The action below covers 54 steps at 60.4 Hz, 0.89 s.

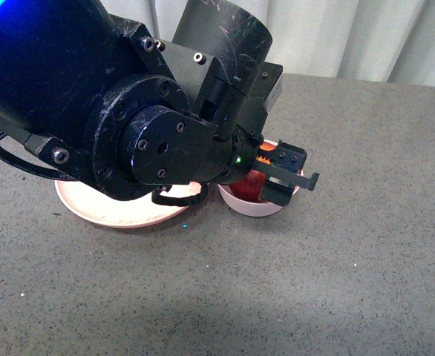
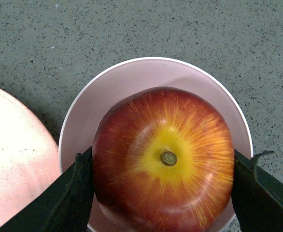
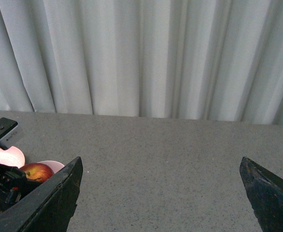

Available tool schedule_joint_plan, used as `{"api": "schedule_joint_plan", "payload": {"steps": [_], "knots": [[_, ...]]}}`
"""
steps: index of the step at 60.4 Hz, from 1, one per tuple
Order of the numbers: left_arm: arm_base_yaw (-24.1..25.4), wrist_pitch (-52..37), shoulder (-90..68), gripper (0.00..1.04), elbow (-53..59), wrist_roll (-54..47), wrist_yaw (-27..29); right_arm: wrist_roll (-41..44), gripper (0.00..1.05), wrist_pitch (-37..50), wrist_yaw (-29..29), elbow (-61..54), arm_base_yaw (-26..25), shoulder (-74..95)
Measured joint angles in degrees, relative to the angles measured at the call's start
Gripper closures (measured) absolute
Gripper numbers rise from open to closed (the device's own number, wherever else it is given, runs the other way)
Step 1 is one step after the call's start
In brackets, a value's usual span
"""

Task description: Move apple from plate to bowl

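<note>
My left gripper (image 2: 163,166) is opening around the dark-red apple (image 2: 163,159), stem and yellow patch facing the wrist camera. The apple sits directly over the small pale pink bowl (image 2: 132,77), filling most of it. In the front view the left arm covers much of the scene; the left gripper (image 1: 280,174) is at the bowl (image 1: 251,204), where a bit of the apple (image 1: 252,184) shows. The salmon-pink plate (image 1: 106,211) lies just left of the bowl, bare where visible. My right gripper (image 3: 161,183) is open over bare table, well away from the apple (image 3: 36,171).
A grey speckled tabletop (image 1: 314,282) spreads around the dishes. White curtains (image 3: 141,53) hang behind the table's far edge. The plate's edge (image 2: 16,159) lies close beside the bowl in the left wrist view.
</note>
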<state>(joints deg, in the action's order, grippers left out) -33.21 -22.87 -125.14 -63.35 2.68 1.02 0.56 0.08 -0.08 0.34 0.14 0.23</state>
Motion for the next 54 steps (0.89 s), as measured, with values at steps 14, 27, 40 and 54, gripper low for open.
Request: {"api": "schedule_joint_plan", "payload": {"steps": [14,27,40,54], "knots": [[0.0,-2.99,2.14,0.06,1.53,0.39,0.79,0.0,0.09,0.0,0.02,0.0,0.0,0.0],[0.98,-9.53,10.38,0.07,8.24,2.27,4.11,0.0,0.09,0.0,0.02,0.0,0.0,0.0],[4.37,-20.26,23.52,0.07,23.32,4.94,12.5,0.0,0.09,0.02,0.02,0.0,0.0,0.0],[5.49,-23.28,35.47,0.07,35.54,6.01,16.74,0.0,0.09,0.02,0.0,0.0,0.0,0.0]]}}
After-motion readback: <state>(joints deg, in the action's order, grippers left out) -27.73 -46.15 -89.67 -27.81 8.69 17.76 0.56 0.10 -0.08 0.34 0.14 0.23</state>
